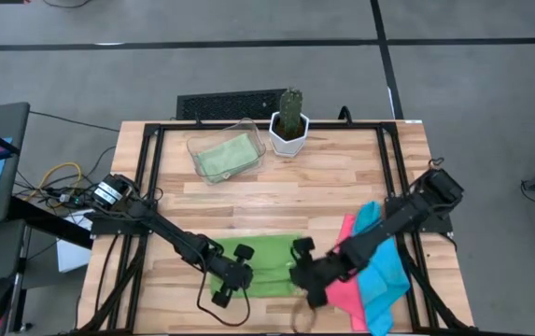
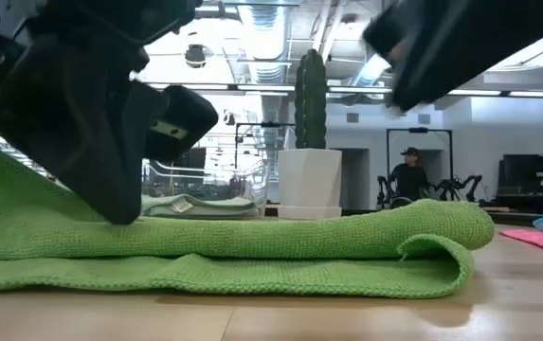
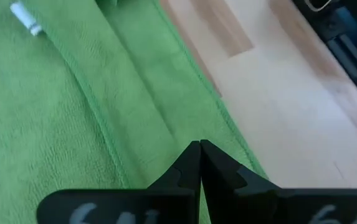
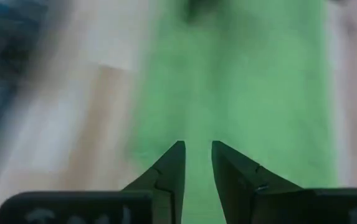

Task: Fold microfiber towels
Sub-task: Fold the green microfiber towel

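Observation:
A bright green towel (image 1: pixel 265 254) lies on the wooden table near its front edge. In the low view this green towel (image 2: pixel 252 256) lies doubled, with its rounded fold (image 2: pixel 462 254) at the right. My left gripper (image 3: pixel 200 144) is shut, its tips down at the towel's left part (image 1: pixel 234 277). My right gripper (image 4: pixel 197 146) is nearly shut and hangs above the towel's right end (image 1: pixel 304 273). Green cloth (image 4: pixel 247 81) shows beyond its fingers. A hot pink towel (image 1: pixel 344 280) and a cyan towel (image 1: pixel 384 271) lie overlapping at the right. My left gripper comes slanting down from the table's left, and its shut fingertips (image 2: pixel 124 216) meet the green towel's upper layer (image 3: pixel 166 118) close to the towel's edge (image 3: pixel 228 124). Whether any cloth is caught between them, I cannot tell. The towel lies on the table.
A clear plastic tray (image 1: pixel 248 131) with a pale green towel (image 1: pixel 222 157) stands at the back, beside a cactus in a white pot (image 1: pixel 288 126). Bare wood (image 1: pixel 342 177) lies between these and the towels.

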### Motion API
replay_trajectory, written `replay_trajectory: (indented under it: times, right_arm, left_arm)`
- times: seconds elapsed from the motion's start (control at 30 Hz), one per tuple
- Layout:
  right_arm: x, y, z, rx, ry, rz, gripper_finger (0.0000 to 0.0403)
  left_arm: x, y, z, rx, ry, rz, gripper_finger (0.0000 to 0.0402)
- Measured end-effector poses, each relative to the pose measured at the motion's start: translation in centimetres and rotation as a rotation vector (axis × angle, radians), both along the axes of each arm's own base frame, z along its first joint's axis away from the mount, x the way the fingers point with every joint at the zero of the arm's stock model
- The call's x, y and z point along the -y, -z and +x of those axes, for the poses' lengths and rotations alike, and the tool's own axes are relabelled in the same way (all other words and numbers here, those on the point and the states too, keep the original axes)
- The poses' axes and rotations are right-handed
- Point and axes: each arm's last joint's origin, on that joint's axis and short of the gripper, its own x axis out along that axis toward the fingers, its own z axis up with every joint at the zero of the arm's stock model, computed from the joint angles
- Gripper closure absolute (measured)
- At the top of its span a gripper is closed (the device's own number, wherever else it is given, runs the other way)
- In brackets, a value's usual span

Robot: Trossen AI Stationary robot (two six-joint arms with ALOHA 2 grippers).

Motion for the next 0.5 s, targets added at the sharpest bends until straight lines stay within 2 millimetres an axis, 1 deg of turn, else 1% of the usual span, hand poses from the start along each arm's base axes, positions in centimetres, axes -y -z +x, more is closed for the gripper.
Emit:
replay_trajectory:
  times: [0.07, 0.13, 0.23, 0.3, 0.37, 0.47, 0.5]
  right_arm:
    - [-1.2, -0.1, -0.4, 0.036, -0.060, 0.001, 0.0301]
    - [-1.6, 0.1, -0.7, 0.038, -0.089, -0.012, 0.0301]
    - [-1.5, 1.0, 0.1, 0.030, -0.075, -0.002, 0.0301]
    - [-1.1, 1.4, 0.2, 0.010, -0.072, -0.009, 0.0301]
    - [-1.0, 1.4, 1.3, 0.056, -0.075, 0.049, 0.0301]
    - [-0.8, 2.3, 1.4, 0.005, -0.097, 0.055, 0.0301]
    - [-0.9, 2.5, 1.9, 0.019, -0.100, 0.077, 0.0301]
  left_arm:
    - [-0.2, 0.3, -0.1, -0.008, -0.006, 0.003, 0.0401]
    - [-0.4, 0.4, -0.2, -0.014, -0.014, 0.002, 0.0401]
    - [-0.4, 0.4, -0.2, -0.014, -0.019, -0.002, 0.0401]
    - [-0.4, 0.4, -0.2, -0.016, -0.022, -0.001, 0.0401]
    - [-0.4, 0.4, -0.2, -0.017, -0.021, 0.000, 0.0401]
    - [-0.4, 0.4, -0.2, -0.017, -0.021, 0.000, 0.0401]
    - [-0.4, 0.5, -0.2, -0.019, -0.021, 0.001, 0.0401]
